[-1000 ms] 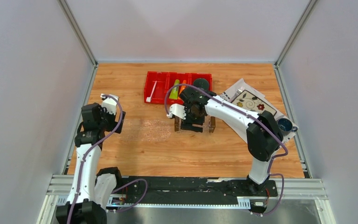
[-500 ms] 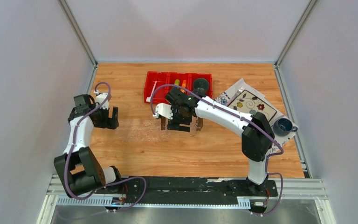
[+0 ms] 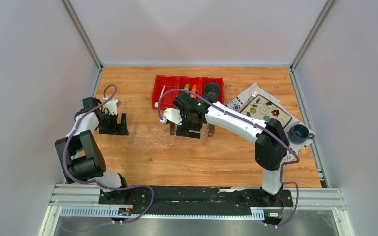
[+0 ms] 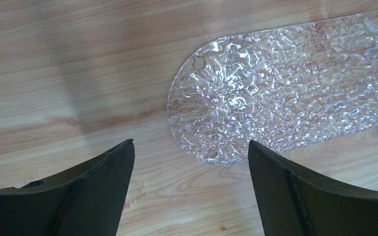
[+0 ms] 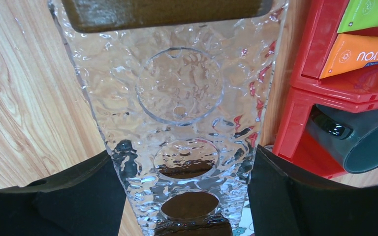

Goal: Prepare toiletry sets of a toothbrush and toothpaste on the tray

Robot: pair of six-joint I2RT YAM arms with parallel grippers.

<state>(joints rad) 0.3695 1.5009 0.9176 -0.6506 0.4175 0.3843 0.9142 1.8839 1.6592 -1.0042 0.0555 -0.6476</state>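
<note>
My right gripper [image 3: 189, 129] [image 5: 181, 152] is shut on the tray [image 3: 210, 130] [image 5: 177, 98], its fingers pressed on both long sides. The tray is clear and textured, with round holes and a dark brown block handle at each short end. It hangs just in front of the red bin [image 3: 157, 101]. In that bin lie the white toothbrush [image 3: 162, 92] and the toothpaste, a green tube [image 3: 187, 87] [image 5: 369, 12] and an orange tube [image 3: 194, 89] [image 5: 359, 54]. Left of the tray, my left gripper [image 3: 116, 124] [image 4: 189, 143] is low over the wood, open and holding nothing.
A flat clear textured plate [image 4: 285, 88] [image 3: 150, 137] lies on the wood just ahead of the left fingers. A dark mug [image 3: 211, 90] [image 5: 354, 142] lies in the bin's right compartment. A flowered cloth [image 3: 266, 109] and a blue cup [image 3: 300, 132] are at the right.
My right gripper carried the tray a little to the left, then held still. The left arm swung down and brought its gripper low over the table, facing the clear plate.
</note>
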